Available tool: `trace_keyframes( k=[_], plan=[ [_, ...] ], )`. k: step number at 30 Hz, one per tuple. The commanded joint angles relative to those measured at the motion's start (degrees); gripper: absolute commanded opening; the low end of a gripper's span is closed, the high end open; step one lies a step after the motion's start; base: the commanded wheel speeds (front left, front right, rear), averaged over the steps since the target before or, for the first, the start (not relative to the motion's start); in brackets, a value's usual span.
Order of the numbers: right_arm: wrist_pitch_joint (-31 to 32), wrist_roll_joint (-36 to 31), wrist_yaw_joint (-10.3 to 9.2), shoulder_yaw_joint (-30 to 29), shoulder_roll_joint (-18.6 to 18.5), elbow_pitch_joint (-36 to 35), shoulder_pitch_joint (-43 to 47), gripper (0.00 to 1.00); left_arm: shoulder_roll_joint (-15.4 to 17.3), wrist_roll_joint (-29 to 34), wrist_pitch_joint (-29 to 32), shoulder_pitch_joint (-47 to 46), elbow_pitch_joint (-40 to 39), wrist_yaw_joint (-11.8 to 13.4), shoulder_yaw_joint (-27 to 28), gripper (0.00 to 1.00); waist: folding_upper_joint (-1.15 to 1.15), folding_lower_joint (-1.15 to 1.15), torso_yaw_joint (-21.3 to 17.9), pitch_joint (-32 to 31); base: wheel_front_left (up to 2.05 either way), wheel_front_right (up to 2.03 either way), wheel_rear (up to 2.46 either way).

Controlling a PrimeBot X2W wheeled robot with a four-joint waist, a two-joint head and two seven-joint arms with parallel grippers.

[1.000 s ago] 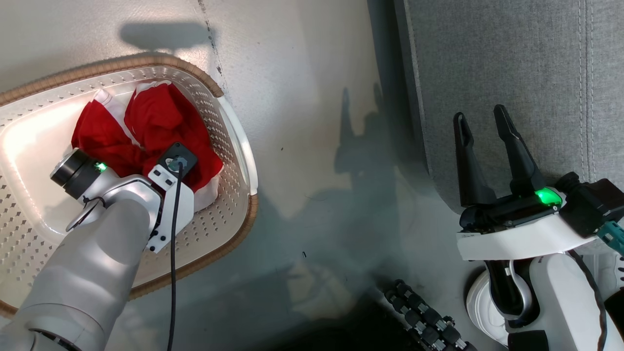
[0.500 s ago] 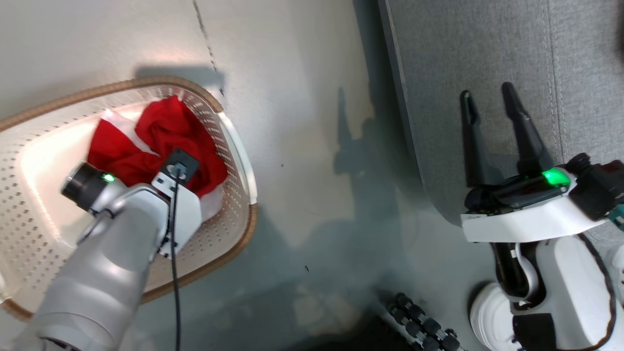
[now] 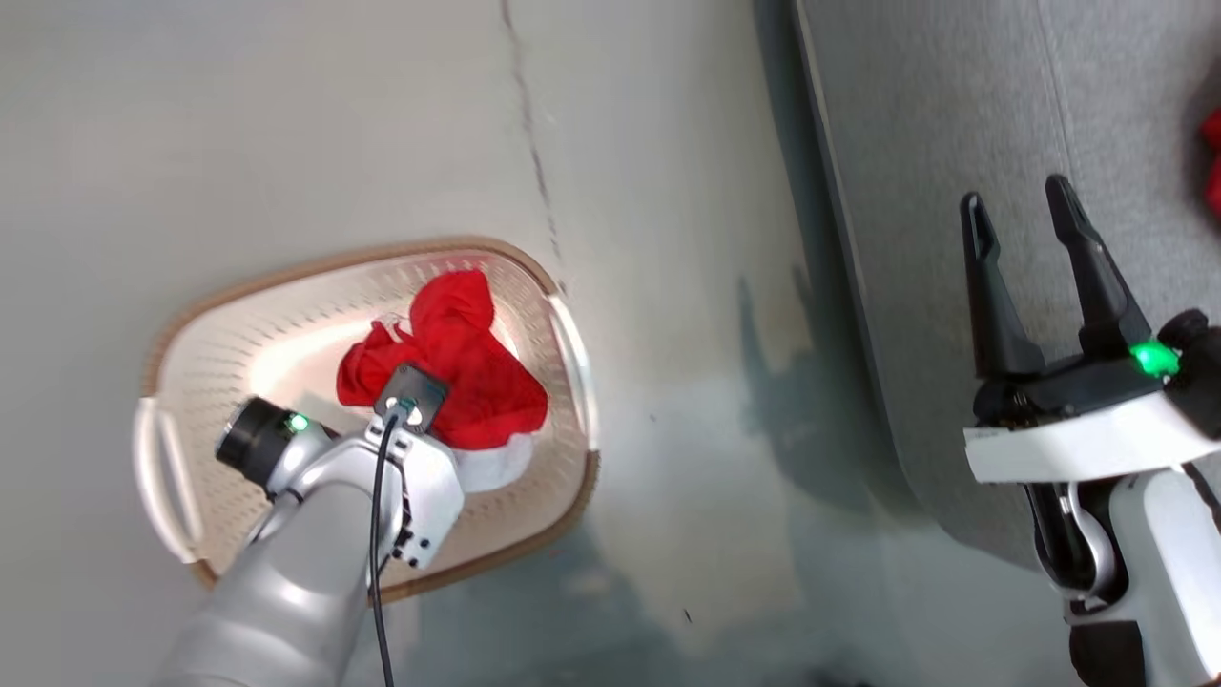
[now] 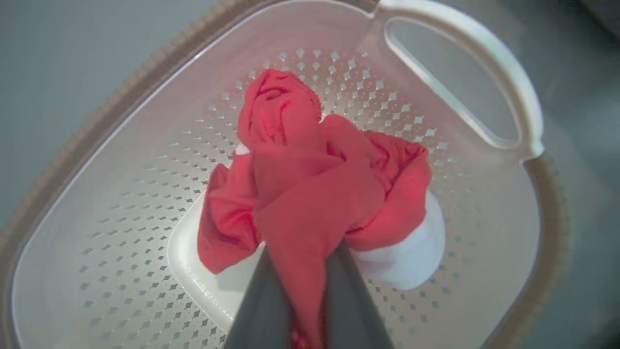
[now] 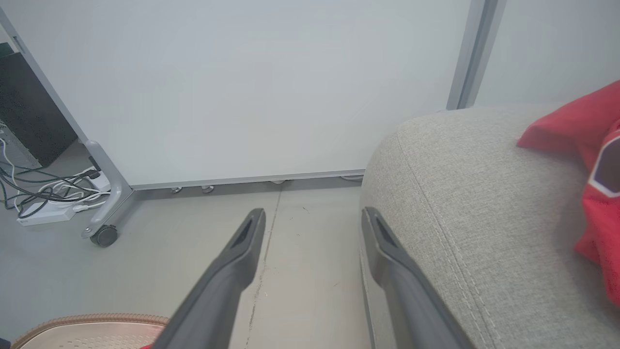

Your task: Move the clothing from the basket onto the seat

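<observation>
The cream basket (image 3: 569,353) with its brown rim stands on the floor at the left. Red clothing (image 3: 465,367) with a white part lies bunched in it. My left gripper (image 4: 302,254) is shut on a fold of that red clothing (image 4: 310,194), which rises in a peak from the basket (image 4: 121,203) floor. In the head view the wrist hides the left fingers. My right gripper (image 3: 1014,194) is open and holds nothing, over the left edge of the grey seat (image 3: 954,143). Another red garment (image 5: 593,145) lies on the seat (image 5: 460,203); the right gripper (image 5: 314,214) is beside it.
Bare grey floor with a seam (image 3: 534,162) separates the basket from the seat. Beyond the seat stands a white panel on a wheeled foot (image 5: 104,235), with cables and a power strip (image 5: 43,206) at its left.
The head camera has moved, so the basket looks smaller and farther. My left gripper has shut on the red clothing and drawn it up into a tighter bunch. The right gripper stays open.
</observation>
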Motion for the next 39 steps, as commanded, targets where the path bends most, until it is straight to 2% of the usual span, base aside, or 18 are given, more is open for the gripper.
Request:
trace_keyframes(
  k=[1, 5, 9, 12, 17, 25, 33, 39],
  plan=[
    [-0.12, -0.09, 0.01, -0.19, -0.81, 0.43, 1.16, 1.00, -0.28, -0.87, -1.23, 1.27, -0.14, -0.04, 0.44, 0.00, 0.00, 0.00, 4.27, -6.01, 0.00, 0.00, 0.00],
    [-0.11, 0.12, 0.01, 0.03, -1.70, 1.28, 2.28, 1.00, -0.63, -3.19, -4.66, 3.16, -1.47, 0.12, 1.94, 0.00, 0.00, 0.00, 6.41, -10.83, 0.00, 0.00, 0.00],
    [-0.12, 0.34, 0.01, 0.04, -2.49, 1.79, 3.65, 1.00, -0.80, -4.64, -6.08, 5.21, -4.69, 1.39, 3.07, 0.00, 0.00, 0.00, 8.56, -15.15, 0.00, 0.00, 0.00],
    [-0.11, 0.66, 0.01, -0.54, -2.75, 1.91, 4.68, 1.00, -0.71, -4.48, -6.17, 6.72, -11.55, 3.04, 4.80, 0.00, 0.00, 0.00, 10.16, -17.69, 0.00, 0.00, 0.00],
    [-0.11, 0.98, 0.01, -0.60, -2.89, 2.38, 6.12, 1.00, 1.54, -2.34, -6.16, 11.09, -24.72, 5.26, 9.68, 0.00, 0.00, 0.00, 12.02, -21.54, 0.00, 0.00, 0.00],
    [-0.11, 1.43, 0.01, -0.57, -2.56, 3.40, 8.28, 1.00, 1.94, 1.78, -6.19, 18.26, -44.23, 6.94, 20.50, 0.00, 0.00, 0.00, 13.48, -26.53, 0.00, 0.00, 0.00],
    [-0.11, 1.58, 0.01, -0.80, -1.84, 3.92, 9.87, 1.00, -0.17, 5.45, -6.18, 23.28, -61.92, 4.78, 28.94, 0.00, 0.00, 0.00, 14.05, -29.49, 0.00, 0.00, 0.00],
    [-0.11, 1.69, 0.01, -0.59, -1.58, 4.23, 10.55, 1.00, -0.82, 5.58, -6.15, 25.03, -73.23, 4.13, 31.18, 0.00, 0.00, 0.00, 13.97, -31.06, 0.00, 0.00, 0.00]
  ],
)
